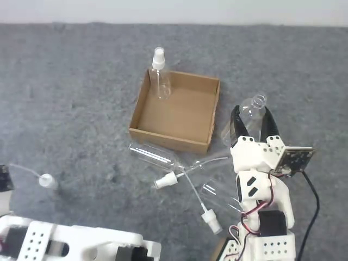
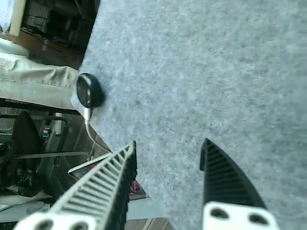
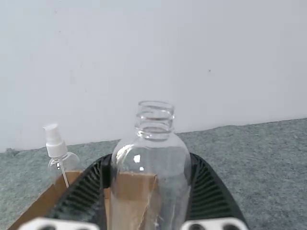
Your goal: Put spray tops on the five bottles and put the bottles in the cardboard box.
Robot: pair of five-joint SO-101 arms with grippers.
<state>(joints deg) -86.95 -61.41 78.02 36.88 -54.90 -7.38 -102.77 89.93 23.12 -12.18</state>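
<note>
My right gripper [image 1: 252, 117] is shut on a clear bottle [image 1: 246, 117] with an open neck and no spray top, just right of the cardboard box [image 1: 142, 103]. In the right wrist view this bottle [image 3: 153, 143] stands between the black fingers [image 3: 206, 191]. A bottle fitted with a white spray top [image 1: 159, 76] stands in the box's far left corner. Two more bare bottles [image 1: 152, 154] [image 1: 220, 197] lie on the carpet in front of the box. Loose spray tops [image 1: 166, 181] [image 1: 209, 220] [image 1: 46, 181] lie nearby. My left gripper [image 2: 169, 146] is open over bare carpet.
Grey carpet covers the table, with a pale wall behind. The left arm's white body [image 1: 70, 242] sits at the front left corner. A black round knob [image 2: 88, 91] sits at the carpet's edge in the left wrist view.
</note>
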